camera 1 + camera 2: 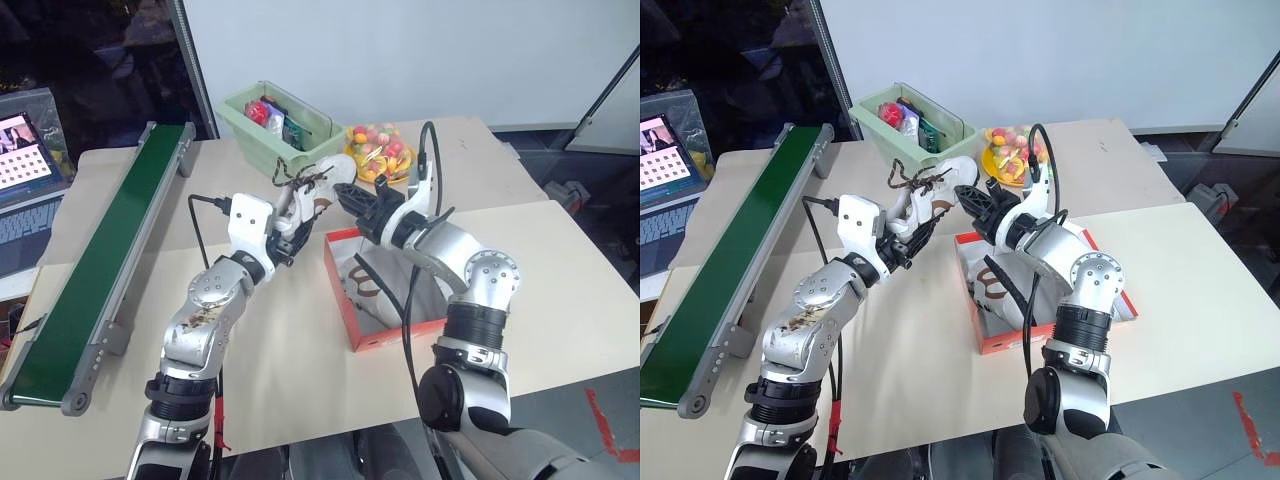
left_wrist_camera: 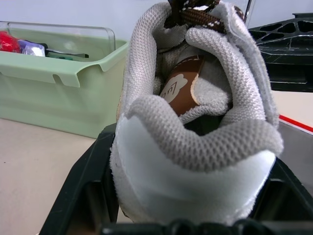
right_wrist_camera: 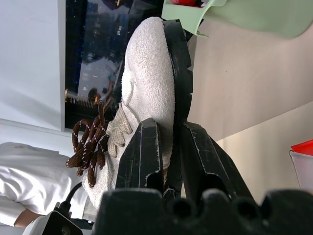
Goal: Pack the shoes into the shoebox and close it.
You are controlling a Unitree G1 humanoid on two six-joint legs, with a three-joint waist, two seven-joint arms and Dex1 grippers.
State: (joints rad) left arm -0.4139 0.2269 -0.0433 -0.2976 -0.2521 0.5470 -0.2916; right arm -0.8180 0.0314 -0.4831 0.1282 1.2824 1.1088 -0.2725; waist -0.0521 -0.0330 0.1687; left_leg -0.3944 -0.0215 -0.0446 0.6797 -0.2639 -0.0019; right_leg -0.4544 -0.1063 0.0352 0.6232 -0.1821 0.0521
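Note:
An off-white sneaker (image 1: 318, 190) with dark brown laces hangs in the air above the table, to the left of the shoebox. My left gripper (image 1: 290, 225) is shut on its heel, with a black finger (image 2: 83, 196) on either side. My right gripper (image 1: 350, 197) is shut on the toe end, and its fingers (image 3: 142, 156) clamp the black sole edge of the sneaker (image 3: 149, 83). The red-orange shoebox (image 1: 340, 295) stands open under my right arm. The second shoe (image 1: 990, 290) lies inside it, partly hidden by the arm and cable.
A pale green bin (image 1: 275, 125) holding small items stands just behind the held shoe. A bag of colourful sweets (image 1: 378, 150) lies beside it. A green conveyor belt (image 1: 100, 260) runs along the left, with a laptop (image 1: 25, 160) beyond it.

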